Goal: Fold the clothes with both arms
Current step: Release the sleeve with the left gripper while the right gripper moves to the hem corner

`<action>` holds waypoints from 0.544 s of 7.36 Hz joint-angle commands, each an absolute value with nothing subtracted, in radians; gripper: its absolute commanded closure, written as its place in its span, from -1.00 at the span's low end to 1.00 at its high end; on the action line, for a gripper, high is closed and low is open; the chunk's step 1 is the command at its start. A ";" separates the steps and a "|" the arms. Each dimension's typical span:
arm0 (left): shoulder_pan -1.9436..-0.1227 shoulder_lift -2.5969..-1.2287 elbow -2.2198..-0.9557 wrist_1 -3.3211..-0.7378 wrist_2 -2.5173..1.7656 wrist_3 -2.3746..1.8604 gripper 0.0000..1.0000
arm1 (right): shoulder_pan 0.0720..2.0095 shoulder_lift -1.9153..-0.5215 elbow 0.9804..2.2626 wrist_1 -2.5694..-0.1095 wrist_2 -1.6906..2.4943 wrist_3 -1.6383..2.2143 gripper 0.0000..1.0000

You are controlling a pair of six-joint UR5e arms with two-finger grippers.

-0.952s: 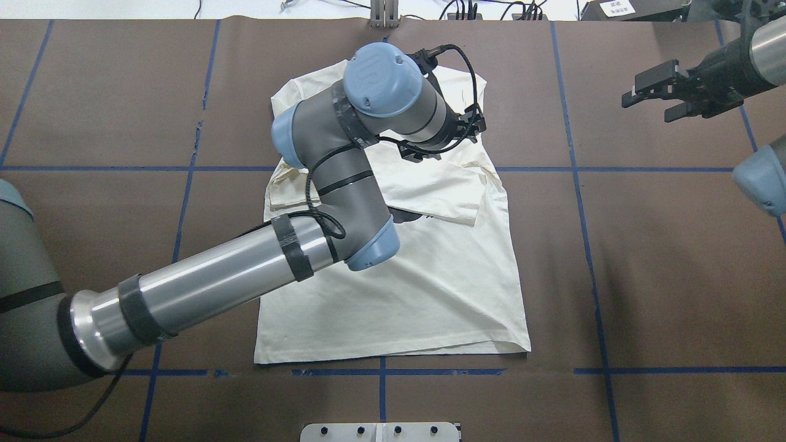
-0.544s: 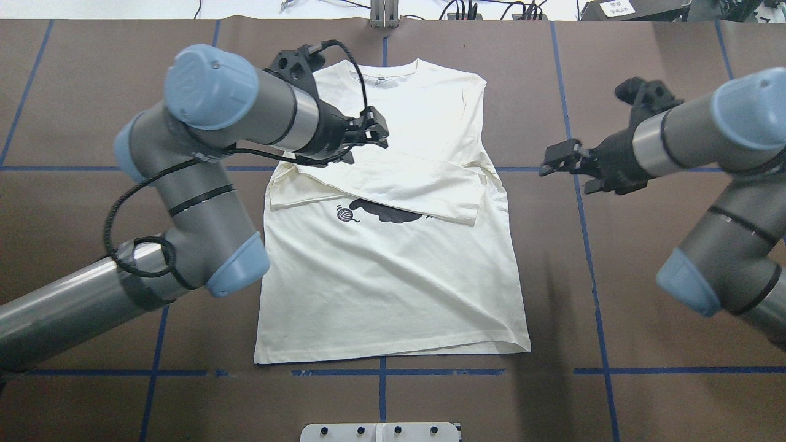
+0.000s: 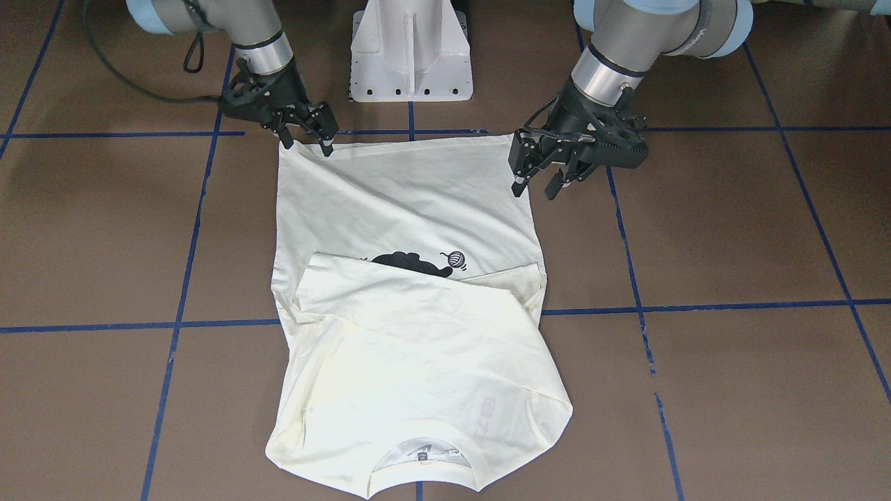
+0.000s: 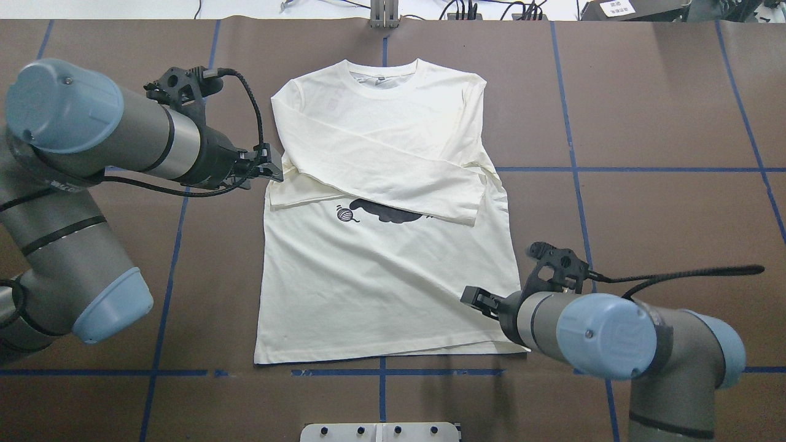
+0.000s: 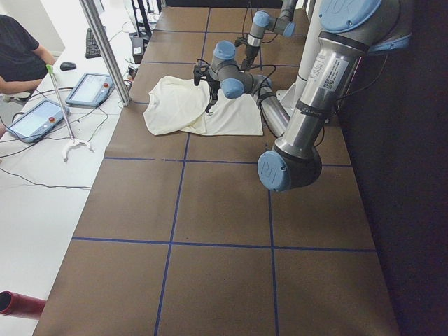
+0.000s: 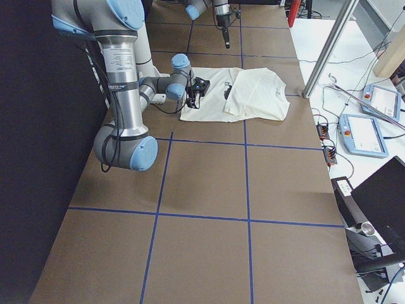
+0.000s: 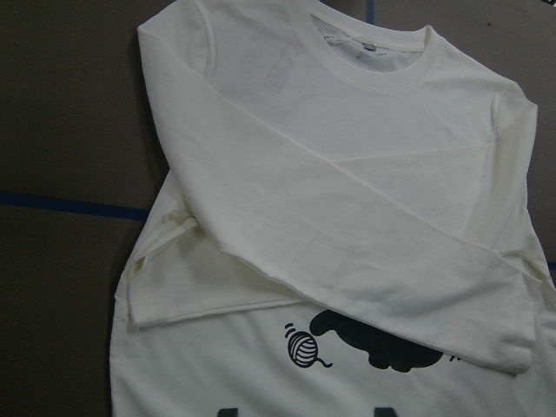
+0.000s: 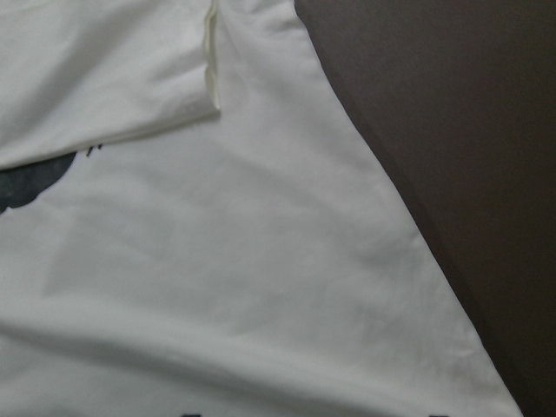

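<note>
Item: cream T-shirt (image 4: 393,276), flat on bench (image 4: 645,215), sleeves (image 4: 381,166) crossed over chest. Light, limp, creases readily; best pinched at the hem (image 4: 381,358) corners. Left claw (image 3: 534,186) and right claw (image 3: 306,141): both released, empty, at the shirt's edges.

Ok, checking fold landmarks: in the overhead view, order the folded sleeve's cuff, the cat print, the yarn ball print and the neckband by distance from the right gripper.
From the right gripper, at the T-shirt's lower right edge:
1. Folded sleeve's cuff, directly beyond it, right side.
2. Cat print, mid-chest.
3. Yarn ball print, left of the cat.
4. Neckband, far end.
</note>
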State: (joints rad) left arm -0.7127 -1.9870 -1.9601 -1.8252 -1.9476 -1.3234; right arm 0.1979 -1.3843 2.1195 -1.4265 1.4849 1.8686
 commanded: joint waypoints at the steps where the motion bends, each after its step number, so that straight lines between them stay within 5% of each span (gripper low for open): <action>1: -0.712 -1.976 -1.948 -1.822 -1.947 -1.327 -0.29 | 0.089 -1.390 2.145 -1.545 1.369 1.978 -0.69; 4: -0.709 -1.980 -1.948 -1.822 -1.947 -1.331 -0.37 | 0.118 -1.387 2.092 -1.543 1.353 1.993 -0.69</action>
State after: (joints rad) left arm -0.7107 -1.9778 -1.9487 -1.8224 -1.9466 -1.3294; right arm 0.1103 -1.3861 2.1088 -1.5418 1.3600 1.9823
